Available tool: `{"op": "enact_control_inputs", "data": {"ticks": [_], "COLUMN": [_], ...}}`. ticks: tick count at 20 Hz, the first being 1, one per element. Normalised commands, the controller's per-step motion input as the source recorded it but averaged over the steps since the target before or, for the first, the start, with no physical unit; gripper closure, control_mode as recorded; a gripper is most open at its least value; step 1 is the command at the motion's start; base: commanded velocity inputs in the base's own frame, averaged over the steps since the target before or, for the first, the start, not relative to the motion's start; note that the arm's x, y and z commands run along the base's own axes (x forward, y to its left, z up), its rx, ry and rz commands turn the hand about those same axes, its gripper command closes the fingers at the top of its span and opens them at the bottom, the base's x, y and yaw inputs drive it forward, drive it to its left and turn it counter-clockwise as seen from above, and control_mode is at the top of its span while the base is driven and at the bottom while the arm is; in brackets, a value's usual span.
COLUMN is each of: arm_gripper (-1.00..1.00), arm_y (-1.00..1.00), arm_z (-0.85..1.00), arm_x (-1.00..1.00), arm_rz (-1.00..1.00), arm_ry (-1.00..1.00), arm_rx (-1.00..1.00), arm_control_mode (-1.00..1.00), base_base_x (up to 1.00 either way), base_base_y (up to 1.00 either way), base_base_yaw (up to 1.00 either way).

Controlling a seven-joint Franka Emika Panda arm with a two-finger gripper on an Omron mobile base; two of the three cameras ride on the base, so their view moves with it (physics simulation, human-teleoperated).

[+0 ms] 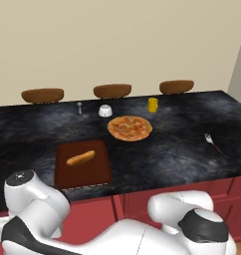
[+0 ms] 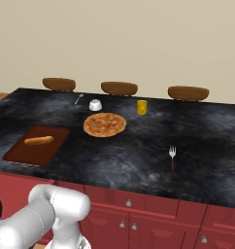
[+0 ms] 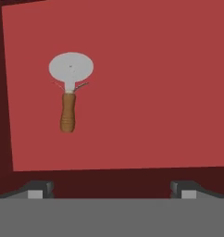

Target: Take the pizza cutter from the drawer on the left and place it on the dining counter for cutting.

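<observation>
- One pizza cutter (image 3: 69, 95) lay flat on the red floor of the drawer (image 3: 146, 88), long axis running up and down in the hand view, wheel toward the top and handle toward the bottom.
- The gripper (image 3: 111, 189) hung above it, jaws fully apart and empty.
- The dining counter (image 1: 162, 154) carried one pizza (image 1: 130, 128), one fork (image 1: 212, 142) and one cutting board (image 1: 82, 163).

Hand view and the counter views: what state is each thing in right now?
pizza cutter: lying flat in the drawer, untouched.
drawer: open.
end effector: open, holding nothing.
pizza: whole, uncut.
cutting board: carries a bread roll.
fork: lying flat on the dining counter.
</observation>
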Motion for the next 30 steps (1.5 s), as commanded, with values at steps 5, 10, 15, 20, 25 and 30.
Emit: {"op": "enact_control_inputs", "data": {"ticks": [5, 10, 15, 20, 25, 30], "arm_gripper": [-1.0, -1.0, -1.0, -1.0, -1.0, -1.0], "arm_y": [0.25, 0.05, 0.0, 0.02, 0.01, 0.04], "arm_z": [-0.23, -0.14, -0.16, -0.33, -0.27, -0.22], "arm_x": [0.0, 0.02, 0.16, 0.01, 0.0, 0.0], "arm_rz": [-0.05, -0.06, -0.01, 0.0, 0.0, 0.0], "arm_ry": [0.02, 0.07, 0.09, 0.0, 0.0, 0.0], "arm_rx": [-0.09, -0.02, 0.0, -0.01, 0.0, 0.0], "arm_control_mode": [-1.0, -1.0, -1.0, -1.0, -1.0, -1.0], "base_base_x": [0.0, 0.0, 0.0, 0.0, 0.0, 0.0], "base_base_y": [0.0, 0.0, 0.0, 0.0, 0.0, 0.0], "base_base_yaw": [0.0, 0.0, 0.0, 0.0, 0.0, 0.0]}}
